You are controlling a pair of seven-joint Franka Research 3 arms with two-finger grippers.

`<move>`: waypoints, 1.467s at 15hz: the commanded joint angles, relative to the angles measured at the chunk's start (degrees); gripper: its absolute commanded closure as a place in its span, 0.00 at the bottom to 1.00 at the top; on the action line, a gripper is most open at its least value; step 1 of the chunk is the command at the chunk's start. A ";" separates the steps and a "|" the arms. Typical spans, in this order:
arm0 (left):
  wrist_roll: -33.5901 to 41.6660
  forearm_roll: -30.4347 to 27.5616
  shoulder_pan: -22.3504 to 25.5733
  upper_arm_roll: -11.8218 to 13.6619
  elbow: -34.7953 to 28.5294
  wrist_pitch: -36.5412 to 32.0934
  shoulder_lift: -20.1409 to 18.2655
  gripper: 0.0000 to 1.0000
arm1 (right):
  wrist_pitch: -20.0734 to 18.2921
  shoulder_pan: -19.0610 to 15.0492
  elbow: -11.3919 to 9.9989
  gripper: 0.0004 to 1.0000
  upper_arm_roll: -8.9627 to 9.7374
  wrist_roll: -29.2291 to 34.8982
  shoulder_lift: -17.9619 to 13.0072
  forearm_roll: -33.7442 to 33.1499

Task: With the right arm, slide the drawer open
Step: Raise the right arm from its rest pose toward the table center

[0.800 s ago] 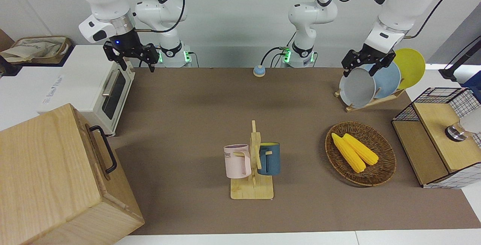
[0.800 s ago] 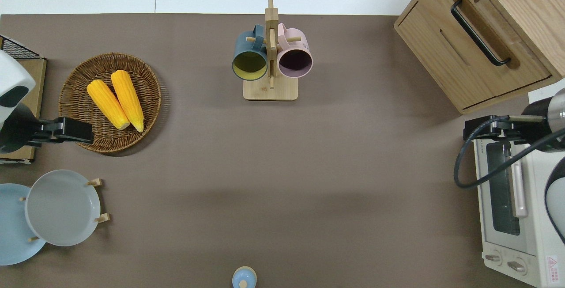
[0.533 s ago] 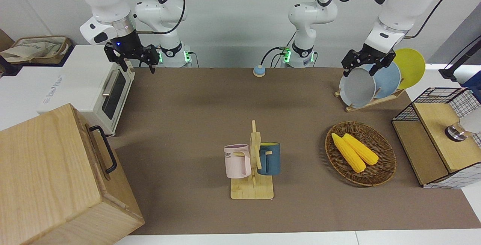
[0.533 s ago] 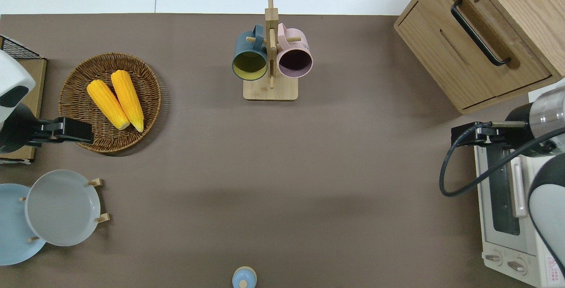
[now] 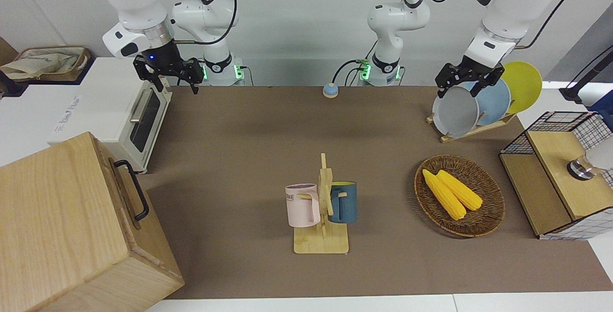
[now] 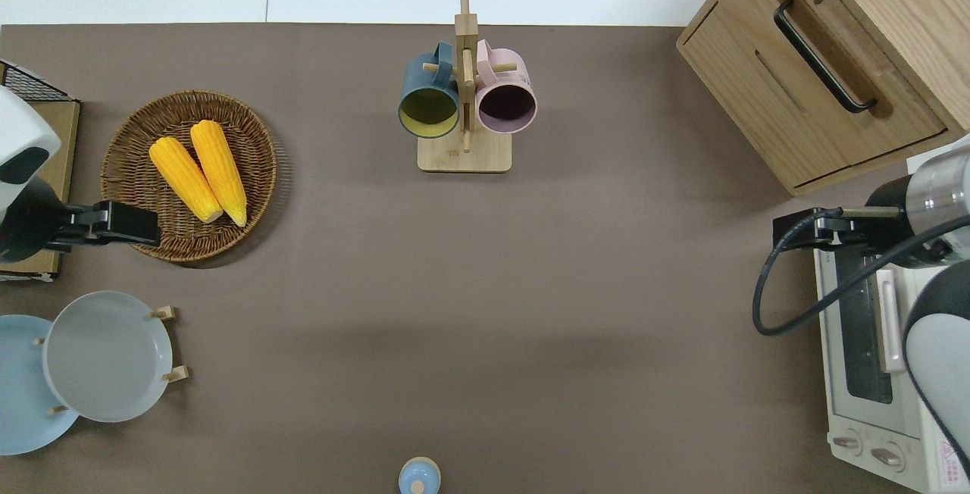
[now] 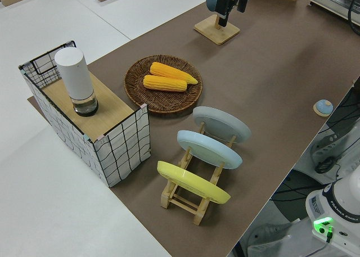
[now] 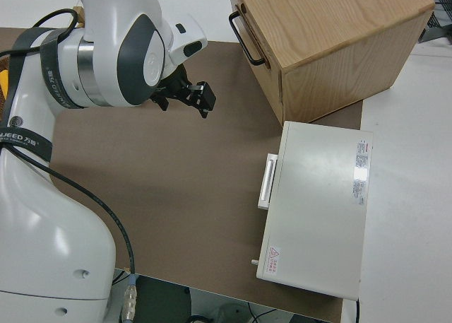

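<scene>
Now the right gripper (image 5: 167, 73), fingers spread and empty, still hangs near the toaster oven (image 6: 871, 342). The drawer sits shut at the right arm's end, handle (image 5: 133, 188) untouched. Left arm's parked, its fingers spread too.

Two mugs (image 5: 302, 205); two corncobs (image 5: 452, 194); three plates (image 7: 207, 155)

Bright, even light; soft shadows; sharp focus.
</scene>
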 commanded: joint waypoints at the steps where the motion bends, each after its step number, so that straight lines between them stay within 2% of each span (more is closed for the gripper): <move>1: 0.39 0.65 -0.26 0.28 -0.28 -0.74 -0.57 0.00 | -0.37 0.28 0.28 0.02 -0.13 0.47 -0.13 0.26; 4: 0.39 0.65 -0.26 0.28 -0.28 -0.74 -0.57 0.00 | -0.46 0.20 0.28 0.02 -0.13 0.64 -0.13 -0.52; 9: 0.39 0.65 -0.26 0.28 -0.28 -0.65 -0.57 0.00 | -0.54 2.13 0.37 0.02 1.45 1.00 -0.13 -10.53; 12: 0.39 0.65 -0.26 0.28 -0.28 -0.65 -0.57 0.00 | -0.63 2.13 0.37 0.02 5.04 1.00 -0.13 -16.85; 14: 0.39 0.65 -0.26 0.28 -0.28 -0.74 -0.57 0.00 | -0.63 2.13 0.37 0.02 8.20 1.43 -0.04 -22.30; 18: 0.39 0.65 -0.26 0.28 -0.28 -0.65 -0.57 0.00 | -0.72 2.13 0.28 0.02 13.48 4.41 0.39 -32.32; 20: 0.39 0.65 -0.26 0.28 -0.28 -0.74 -0.57 0.00 | -1.50 2.48 0.10 0.02 15.50 6.34 1.53 -36.63; 22: 0.39 0.65 -0.35 0.28 -0.28 -0.74 -0.57 0.00 | -3.35 5.80 -0.07 0.02 15.60 8.45 3.46 -42.51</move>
